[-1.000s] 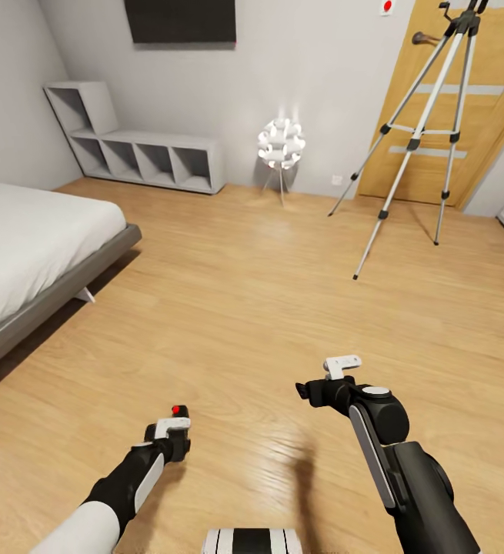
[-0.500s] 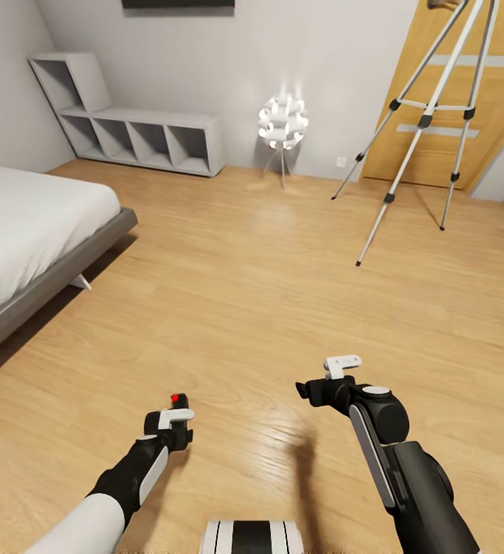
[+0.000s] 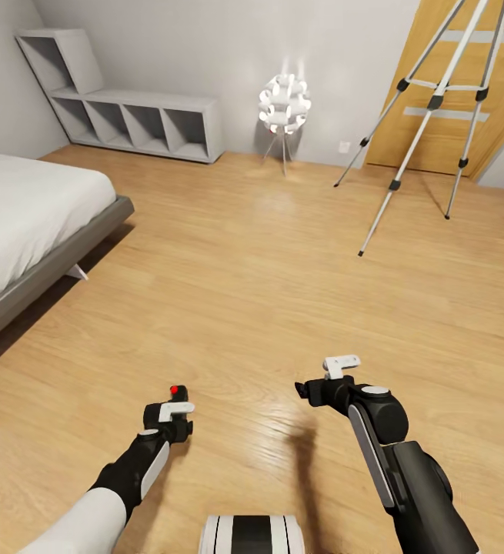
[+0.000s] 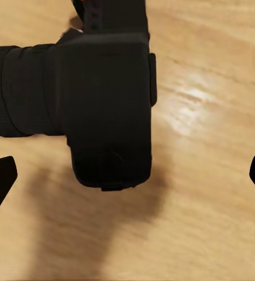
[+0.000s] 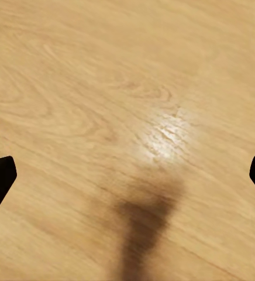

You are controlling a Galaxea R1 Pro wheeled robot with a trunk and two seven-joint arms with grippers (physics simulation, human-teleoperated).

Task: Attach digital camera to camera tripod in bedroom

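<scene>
Nearer now: silver-legged camera tripod (image 3: 436, 108)

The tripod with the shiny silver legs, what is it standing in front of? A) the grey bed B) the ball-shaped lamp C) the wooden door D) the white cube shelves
C: in the head view the camera tripod stands on the floor right in front of the wooden door, while the ball-shaped lamp, the white cube shelves and the grey bed all lie off to its left.

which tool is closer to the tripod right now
Right. The right tool sits low, nearer the tripod standing far ahead on the right by the door; the left tool is farther off across the floor.
</scene>
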